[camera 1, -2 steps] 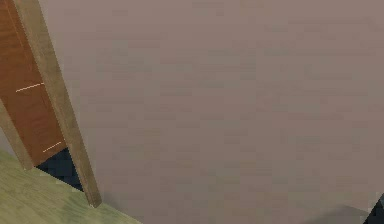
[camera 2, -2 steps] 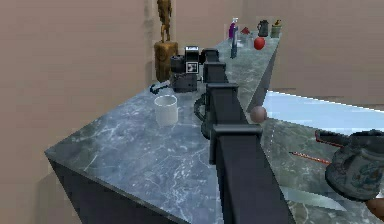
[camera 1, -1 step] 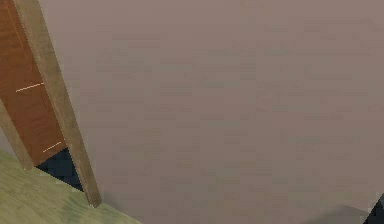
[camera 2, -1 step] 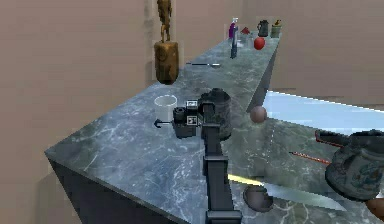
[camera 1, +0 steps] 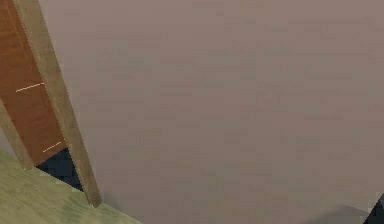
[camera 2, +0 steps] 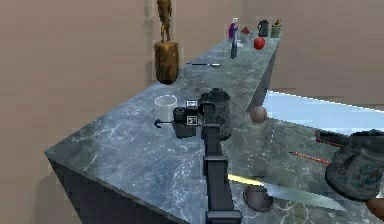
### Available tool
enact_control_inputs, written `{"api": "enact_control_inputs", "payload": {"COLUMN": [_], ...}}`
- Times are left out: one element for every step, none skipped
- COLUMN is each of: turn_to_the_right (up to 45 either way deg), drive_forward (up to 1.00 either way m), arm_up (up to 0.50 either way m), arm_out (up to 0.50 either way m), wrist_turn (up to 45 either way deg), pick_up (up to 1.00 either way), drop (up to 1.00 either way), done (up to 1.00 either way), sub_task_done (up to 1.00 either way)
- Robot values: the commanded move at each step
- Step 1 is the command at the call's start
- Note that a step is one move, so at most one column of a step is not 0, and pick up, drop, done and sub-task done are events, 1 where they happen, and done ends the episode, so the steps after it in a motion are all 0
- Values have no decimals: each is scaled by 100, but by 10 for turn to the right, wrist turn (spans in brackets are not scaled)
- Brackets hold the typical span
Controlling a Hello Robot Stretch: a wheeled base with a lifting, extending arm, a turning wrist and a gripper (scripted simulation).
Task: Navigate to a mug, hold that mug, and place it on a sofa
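The step in hand looks like the grasp of the mug. The arm (camera 2: 213,165) reaches out over the marble countertop (camera 2: 100,160); the gripper (camera 2: 168,122) sits toward the countertop's left edge, with a dark grey mug (camera 2: 217,104) standing on the stone just behind its body and a pale translucent cup (camera 2: 165,102) just beyond the fingers. I cannot tell how the jaws stand, nor whether anything is held, since both vessels rest on the surface right at the gripper.

To do this well, I judge the fingers should be lined up on the dark mug's body rather than the cup. The lift should go straight up before the arm draws in, because a knife (camera 2: 295,192) and a dark pot (camera 2: 355,165) lie near the countertop's near right corner, close to the arm's line; a wooden statue (camera 2: 167,58) stands farther along the left edge.

Ahead is a plain wall (camera 1: 220,100) with a wooden door (camera 1: 25,100) at the forward view's left, so the base likely must turn to seek a sofa.
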Motion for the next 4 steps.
{"api": "enact_control_inputs", "payload": {"turn_to_the_right": [0, 0, 0, 0], "drive_forward": [0, 0, 0, 0], "arm_up": [10, 6, 0, 0], "arm_out": [0, 0, 0, 0], "wrist_turn": [0, 0, -450, -450], "pick_up": [0, 0, 0, 0], "drop": [0, 0, 0, 0], "done": [0, 0, 0, 0], "sub_task_done": [0, 0, 0, 0]}}
